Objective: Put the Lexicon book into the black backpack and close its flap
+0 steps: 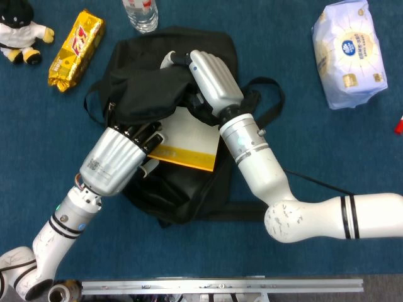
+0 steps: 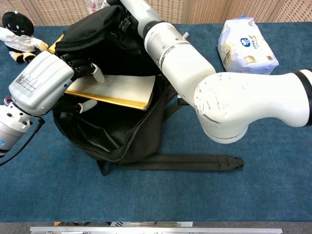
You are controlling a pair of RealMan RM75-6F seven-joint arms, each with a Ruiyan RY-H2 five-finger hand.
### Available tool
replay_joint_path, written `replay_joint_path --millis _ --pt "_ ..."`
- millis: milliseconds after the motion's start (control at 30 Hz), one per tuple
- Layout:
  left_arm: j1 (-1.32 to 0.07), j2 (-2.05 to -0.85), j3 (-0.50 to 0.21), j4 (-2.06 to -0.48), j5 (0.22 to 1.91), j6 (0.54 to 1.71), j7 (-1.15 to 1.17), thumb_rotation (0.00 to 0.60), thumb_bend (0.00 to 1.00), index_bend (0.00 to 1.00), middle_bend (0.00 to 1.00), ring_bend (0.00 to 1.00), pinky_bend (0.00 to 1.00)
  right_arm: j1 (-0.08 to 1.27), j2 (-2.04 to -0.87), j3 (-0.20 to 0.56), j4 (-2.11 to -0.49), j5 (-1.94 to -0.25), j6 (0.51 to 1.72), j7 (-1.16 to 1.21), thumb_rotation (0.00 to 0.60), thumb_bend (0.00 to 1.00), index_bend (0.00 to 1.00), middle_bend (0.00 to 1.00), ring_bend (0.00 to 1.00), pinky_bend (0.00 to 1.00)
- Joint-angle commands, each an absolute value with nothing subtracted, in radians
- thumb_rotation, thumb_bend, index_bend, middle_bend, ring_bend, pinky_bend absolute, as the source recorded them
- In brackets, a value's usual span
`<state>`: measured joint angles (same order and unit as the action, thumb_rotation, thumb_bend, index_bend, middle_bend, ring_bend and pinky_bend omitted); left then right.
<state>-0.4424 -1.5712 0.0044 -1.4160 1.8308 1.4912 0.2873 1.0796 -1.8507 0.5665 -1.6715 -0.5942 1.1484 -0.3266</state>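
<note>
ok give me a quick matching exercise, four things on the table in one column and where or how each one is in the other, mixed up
Things:
1. Lexicon book
2. gold snack pack
3. tissue pack
4. plush toy

States:
A. far-left table corner
B. held by the left hand, partly inside the black backpack
C. right side of the table
D. between plush toy and backpack

Pairs: 1-B, 2-D, 3-C, 4-A

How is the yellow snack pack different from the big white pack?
The snack pack is shiny gold, long and slim; the white pack is pale, puffy and much bigger. The snack pack lies at the table's left by the plush toy; the white pack sits alone far right. Both lie untouched on the blue cloth.
</note>
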Motion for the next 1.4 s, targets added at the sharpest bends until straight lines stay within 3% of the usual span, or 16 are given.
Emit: replay_joint_path --millis 33,433,1067,1400 --pt "-0.429 -1.562 0.005 -1.437 1.819 1.492 0.309 0.6 0.18 0.34 0.33 0.25 0.38 1.078 -1.845 0.564 -1.676 -0.593 1.146 -0.328 0.6 1.0 0.59 0.59 0.63 0.89" --pt "-0.359 -1.487 0.03 -1.563 1.764 1.486 0.415 0.6 0.15 0.13 0.26 0.19 0.34 1.068 -1.801 0.545 -1.691 -0.588 1.12 -0.335 0.6 1.0 0.59 0.59 0.63 0.89" --pt "-0.251 -1.308 0.059 -1.698 1.702 1.54 0.312 0.6 0.15 0.09 0.26 0.19 0.34 1.041 -1.707 0.482 -1.727 -0.605 1.051 -0.328 0.6 1.0 0.59 0.58 0.63 0.89" --pt "-0.219 -1.228 0.025 -1.751 1.634 1.544 0.305 0.6 0.15 0.08 0.26 0.19 0.34 1.031 -1.644 0.445 -1.741 -0.618 1.002 -0.323 0.6 1.0 0.59 0.58 0.61 0.89"
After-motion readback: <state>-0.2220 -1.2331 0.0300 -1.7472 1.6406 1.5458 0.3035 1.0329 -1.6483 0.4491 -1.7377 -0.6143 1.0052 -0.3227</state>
